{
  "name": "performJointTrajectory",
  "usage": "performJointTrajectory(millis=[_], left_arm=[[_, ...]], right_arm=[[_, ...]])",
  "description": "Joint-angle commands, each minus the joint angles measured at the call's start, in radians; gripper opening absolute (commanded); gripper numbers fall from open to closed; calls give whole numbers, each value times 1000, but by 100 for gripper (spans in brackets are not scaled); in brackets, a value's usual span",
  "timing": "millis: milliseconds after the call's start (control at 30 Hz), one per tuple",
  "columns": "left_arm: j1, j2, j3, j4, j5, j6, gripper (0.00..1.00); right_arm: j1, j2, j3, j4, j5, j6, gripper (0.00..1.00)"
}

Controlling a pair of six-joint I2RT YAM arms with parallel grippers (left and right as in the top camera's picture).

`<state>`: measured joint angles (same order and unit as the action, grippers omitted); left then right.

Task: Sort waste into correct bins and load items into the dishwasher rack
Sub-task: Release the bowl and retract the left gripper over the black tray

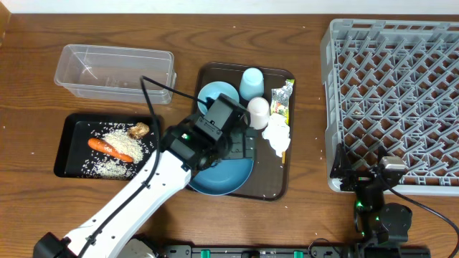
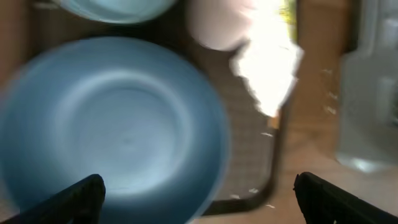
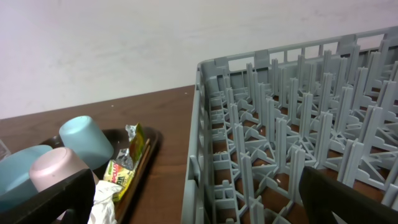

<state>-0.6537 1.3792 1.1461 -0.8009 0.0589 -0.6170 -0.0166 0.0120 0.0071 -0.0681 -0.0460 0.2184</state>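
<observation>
**Waste.** The carrot (image 1: 110,147), the brown food lump (image 1: 139,130) and the rice grains (image 1: 115,166) lie in the black tray (image 1: 60,154), left of centre on the counter (image 1: 29,86). The crumpled napkin (image 1: 277,132) and the green-silver wrapper (image 1: 282,97) are not yet sorted. Both lie at the right side of the brown serving tray (image 1: 276,175), with the napkin touching the white cup (image 1: 257,109). The clear tub (image 1: 115,72), behind the black tray, holds nothing that can be made out.

**Items.** None is loaded. The blue dish (image 1: 226,179), a pale bowl (image 1: 208,97) behind it, the light-blue cup (image 1: 252,82) and the white cup all sit on the serving tray. The chopsticks cannot be identified with certainty. The dishwasher rack (image 1: 394,86), at the right, shows bare pegs only.

**Arms.** The left gripper (image 2: 199,199) hovers above the blue dish, jaws released wide and grasping nothing. The right gripper (image 3: 199,199) is raised beside the rack's near left corner, jaws likewise spread and empty.

**Assessment.** The food waste appears to be binned. The napkin, the wrapper and all rack loading are outstanding, so well under half of the task is judged complete.
</observation>
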Motion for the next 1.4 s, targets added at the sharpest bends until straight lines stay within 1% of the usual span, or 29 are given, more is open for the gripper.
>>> performJointTrajectory(millis=[0,100,200,333,500,533,600,733,800,833,867,900,967,1033,1067,1133,1200,1300,1367], left_arm=[[47,-41,50,-53,-219,-29,98],[117,-92,51,-131,-343,-82,98],[218,-152,51,-203,-423,-84,98],[338,-209,51,-245,-439,-83,98],[471,-243,51,-268,-479,-1,98],[498,-243,51,-270,-479,6,98],[532,-242,51,-271,-474,5,98],[552,-238,51,-272,-403,2,98],[552,-237,51,-273,-400,3,98],[552,-237,51,-277,-400,3,98],[553,-237,51,-282,-402,3,98],[553,-237,51,-282,-407,3,98],[553,-237,51,-264,-412,2,98],[553,-237,51,-240,-411,2,98],[553,-237,51,-229,-411,1,98],[569,-237,51,-211,-411,-23,98],[610,-237,51,-208,-411,-51,98],[720,-237,51,-209,-410,-70,98],[798,-237,51,-212,-398,-74,98]], right_arm=[[-16,-5,-2,-3,-3,-10,99],[-16,-5,-2,-3,-3,-10,99],[-16,-5,-2,-3,-3,-10,99],[-16,-5,-2,-3,-3,-10,99],[-16,-5,-2,-3,-3,-10,99],[-16,-5,-2,11,-15,15,99],[-15,-5,-2,71,-92,152,99],[-15,-5,-2,132,-379,608,99],[-15,-5,-2,151,-403,815,99],[-15,-5,-2,162,-404,875,99],[-15,-5,-2,190,-412,903,99],[-15,-5,-2,230,-441,886,99],[-14,-5,-2,351,-526,795,99],[-14,-5,8,422,-571,773,99],[-14,-5,24,423,-577,775,99],[-15,1,69,394,-588,754,99],[-14,23,136,309,-591,710,98],[-14,106,272,152,-591,572,99],[-14,181,354,89,-595,498,99]])
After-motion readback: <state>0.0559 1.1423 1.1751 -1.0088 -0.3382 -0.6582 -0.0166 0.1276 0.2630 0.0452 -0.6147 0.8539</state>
